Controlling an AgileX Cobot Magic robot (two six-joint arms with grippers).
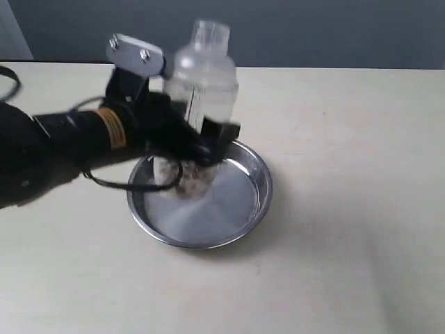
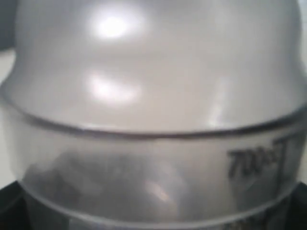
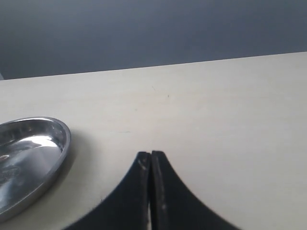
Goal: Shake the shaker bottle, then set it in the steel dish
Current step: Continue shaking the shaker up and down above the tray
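The clear shaker bottle (image 1: 203, 83) stands upright over the steel dish (image 1: 229, 209), its base with brown bits over the dish's left part. My left gripper (image 1: 191, 136) is shut on the bottle's middle, reaching in from the left. In the left wrist view the bottle (image 2: 153, 96) fills nearly the whole picture, with its black scale at one side, and the fingertips show at the lower corners. The right gripper (image 3: 151, 155) is shut and empty, hanging above bare table beside the dish (image 3: 57, 153). Whether the bottle's base touches the dish bottom I cannot tell.
The pale table (image 1: 348, 139) runs to a dark wall behind. My left arm (image 1: 62, 142) with its cables lies across the table's left side, well above the dish's left rim.
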